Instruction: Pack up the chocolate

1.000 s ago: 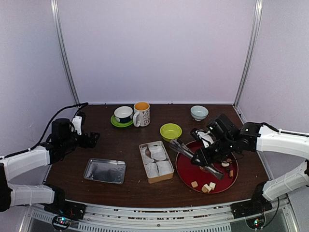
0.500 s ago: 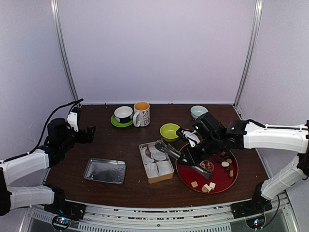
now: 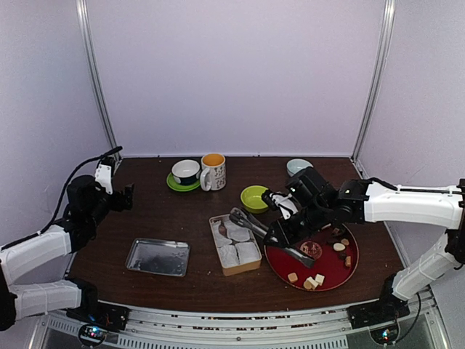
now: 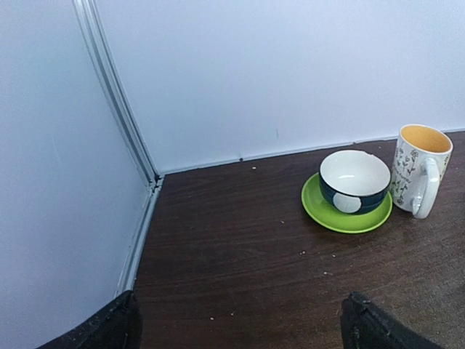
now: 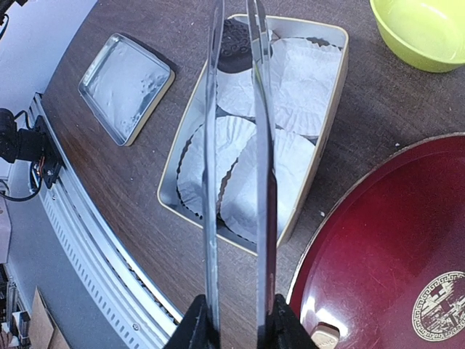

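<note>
**Item: chocolate packing, early stage.**

- **Counter** (image 3: 189, 218): dark wood, carries everything listed below.
- **Box** (image 3: 242, 270): shallow and cream-sided, mid-counter. It is lined with white paper cups (image 5: 305, 87). Those in view show no piece, except the one below the tong tips.
- **Right pincer** (image 5: 238, 331): clamped on the handle end of the long metal tongs (image 5: 264, 182). The blades reach from over the red tray (image 5: 392, 240) to the far end of the box.
- **Dark piece** (image 5: 234, 36): round and dark brown, seen between the tong tips above the farthest cup. From the wrist view I cannot tell whether the blades pinch it or it already lies in the paper.
- **Chocolate** (image 3: 314, 282): the bulk remains on the red tray. Tan cubes sit at its near rim, with a pale round and some brown bits on its right side.
- **Left pincer** (image 4: 240, 327): fingers (image 4: 109, 327) spread wide with nothing between them. It is raised at the far left of the counter, well apart from the box.
- **Tin lid** (image 3: 158, 257): lies flat to the left of the box, not fitted.
- **Bystanders:** green bowl (image 3: 254, 196), flowered mug (image 3: 213, 171), and a cup on a green saucer (image 3: 186, 173).

**Progress, as judged:** at most one piece has been delivered. The other cups await filling, several pieces on the tray await transfer, and closing the box probably comes last.
</note>
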Tool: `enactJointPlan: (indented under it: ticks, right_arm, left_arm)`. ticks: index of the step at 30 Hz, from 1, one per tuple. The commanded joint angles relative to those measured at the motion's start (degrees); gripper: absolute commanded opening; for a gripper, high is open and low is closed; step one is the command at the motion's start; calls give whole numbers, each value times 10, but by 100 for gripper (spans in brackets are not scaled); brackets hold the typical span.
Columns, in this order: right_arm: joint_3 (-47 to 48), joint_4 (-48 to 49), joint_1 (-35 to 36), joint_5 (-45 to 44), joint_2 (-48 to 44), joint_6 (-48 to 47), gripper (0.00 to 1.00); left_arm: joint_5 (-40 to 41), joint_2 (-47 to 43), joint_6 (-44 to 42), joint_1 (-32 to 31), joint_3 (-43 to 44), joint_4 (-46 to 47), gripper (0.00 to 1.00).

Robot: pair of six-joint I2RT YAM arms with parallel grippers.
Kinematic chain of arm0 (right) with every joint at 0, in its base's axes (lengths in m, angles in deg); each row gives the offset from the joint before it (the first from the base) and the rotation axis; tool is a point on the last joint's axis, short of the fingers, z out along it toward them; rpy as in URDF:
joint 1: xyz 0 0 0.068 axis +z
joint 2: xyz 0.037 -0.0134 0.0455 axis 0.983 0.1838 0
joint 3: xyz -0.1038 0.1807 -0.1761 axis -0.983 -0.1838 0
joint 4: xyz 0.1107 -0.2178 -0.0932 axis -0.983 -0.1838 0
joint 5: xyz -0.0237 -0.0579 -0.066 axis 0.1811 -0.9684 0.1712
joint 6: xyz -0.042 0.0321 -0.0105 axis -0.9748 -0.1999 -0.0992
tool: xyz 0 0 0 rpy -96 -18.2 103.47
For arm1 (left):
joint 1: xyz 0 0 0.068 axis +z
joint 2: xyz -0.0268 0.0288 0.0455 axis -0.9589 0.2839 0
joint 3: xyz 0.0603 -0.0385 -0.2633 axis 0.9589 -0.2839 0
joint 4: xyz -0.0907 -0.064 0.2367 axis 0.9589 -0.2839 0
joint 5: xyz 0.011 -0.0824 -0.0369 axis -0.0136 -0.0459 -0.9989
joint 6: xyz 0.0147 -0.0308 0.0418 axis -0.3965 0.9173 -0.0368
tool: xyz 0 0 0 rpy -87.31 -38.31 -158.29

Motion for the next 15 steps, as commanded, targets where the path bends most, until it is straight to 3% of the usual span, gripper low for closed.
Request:
enactJointPlan:
  ticks: [1,5,15]
  right_arm:
    - [6,12,5,-10,-10,-2,24]
    - [-6,22,6,-10,-19,0,24]
    - [-14,35,7,-11,-11,-3,24]
  left_arm:
    - [41,-42,-5,4,-15,-30,98]
    - [10,-93,0,4,-28,-73,98]
    - [103,-175,9,4,-61,-137,98]
